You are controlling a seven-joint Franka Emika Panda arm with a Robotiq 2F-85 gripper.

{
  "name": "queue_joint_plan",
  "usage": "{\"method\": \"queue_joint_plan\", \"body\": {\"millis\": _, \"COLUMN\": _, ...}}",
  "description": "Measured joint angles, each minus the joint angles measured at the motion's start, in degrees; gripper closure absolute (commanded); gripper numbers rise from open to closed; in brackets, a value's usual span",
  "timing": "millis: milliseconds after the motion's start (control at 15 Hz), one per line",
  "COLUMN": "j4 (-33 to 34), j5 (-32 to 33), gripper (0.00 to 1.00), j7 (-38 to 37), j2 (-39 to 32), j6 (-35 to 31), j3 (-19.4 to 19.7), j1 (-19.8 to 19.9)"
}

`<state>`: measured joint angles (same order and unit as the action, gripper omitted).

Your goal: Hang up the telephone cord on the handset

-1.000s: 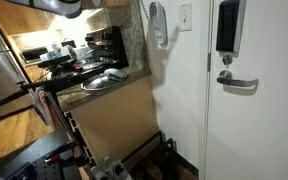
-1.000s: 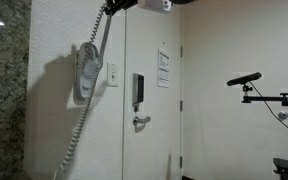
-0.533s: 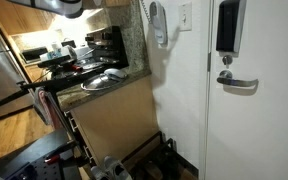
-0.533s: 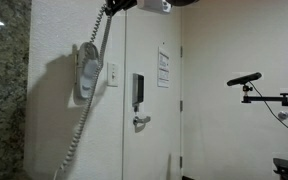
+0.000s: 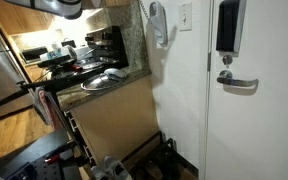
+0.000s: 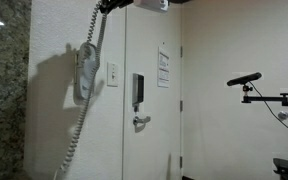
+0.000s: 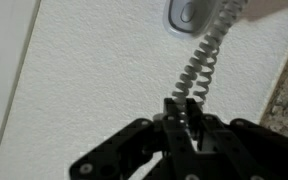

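The light-grey handset [image 6: 85,72] hangs upright on the white wall; it also shows in the exterior view by the kitchen counter as the handset [image 5: 158,25]. My gripper [image 6: 109,6] sits at the top edge, just above the handset, shut on the coiled cream telephone cord [image 6: 76,125]. From the jaws the cord runs down past the handset's right side and droops toward the floor. In the wrist view my gripper [image 7: 182,106] pinches the telephone cord [image 7: 205,60], which stretches up to the handset's rounded end [image 7: 188,14].
A white switch plate [image 6: 112,73] is next to the handset. The door carries a black box [image 6: 138,90], a lever handle [image 5: 237,83] and a paper notice [image 6: 163,68]. A granite counter with pans [image 5: 102,80] lies beside the wall. A camera arm [image 6: 254,88] stands apart.
My gripper has shifted slightly toward the handset's top, carrying the cord with it; the upper stretch of cord now lies closer against the handset. The jaws stay shut.
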<state>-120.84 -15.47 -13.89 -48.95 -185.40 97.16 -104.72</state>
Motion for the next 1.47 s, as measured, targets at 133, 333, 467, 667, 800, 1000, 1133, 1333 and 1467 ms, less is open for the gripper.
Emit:
{"method": "queue_joint_plan", "body": {"millis": 133, "j4": 1.0, "j5": 0.0, "gripper": 0.96, "j7": 0.0, "j2": 0.1, "j6": -0.1, "j3": -0.5, "j1": 0.1}}
{"method": "queue_joint_plan", "body": {"millis": 333, "j4": 2.7, "j5": 0.0, "gripper": 0.96, "j7": 0.0, "j2": 0.6, "j6": -0.4, "j3": -1.9, "j1": 1.0}}
{"method": "queue_joint_plan", "body": {"millis": 467, "j4": 4.2, "j5": 0.0, "gripper": 0.96, "j7": 0.0, "j2": 1.0, "j6": -1.0, "j3": -3.7, "j1": 2.8}}
{"method": "queue_joint_plan", "body": {"millis": 667, "j4": 6.4, "j5": -0.1, "gripper": 0.84, "j7": -0.2, "j2": 2.3, "j6": -2.9, "j3": -7.0, "j1": 6.5}}
{"method": "queue_joint_plan", "body": {"millis": 800, "j4": 7.0, "j5": -0.1, "gripper": 0.84, "j7": -0.2, "j2": 2.9, "j6": -3.3, "j3": -7.7, "j1": 7.6}}
{"method": "queue_joint_plan", "body": {"millis": 1000, "j4": 7.2, "j5": -0.1, "gripper": 0.96, "j7": -0.2, "j2": 3.2, "j6": -3.3, "j3": -7.7, "j1": 7.6}}
{"method": "queue_joint_plan", "body": {"millis": 1133, "j4": 7.1, "j5": -0.1, "gripper": 0.96, "j7": 0.0, "j2": 3.2, "j6": -3.2, "j3": -8.0, "j1": 7.6}}
{"method": "queue_joint_plan", "body": {"millis": 1333, "j4": 7.1, "j5": -0.1, "gripper": 0.96, "j7": 0.0, "j2": 3.3, "j6": -3.2, "j3": -10.2, "j1": 8.9}}
{"method": "queue_joint_plan", "body": {"millis": 1467, "j4": 7.5, "j5": 0.0, "gripper": 0.96, "j7": 0.0, "j2": 3.3, "j6": -3.2, "j3": -12.5, "j1": 10.4}}
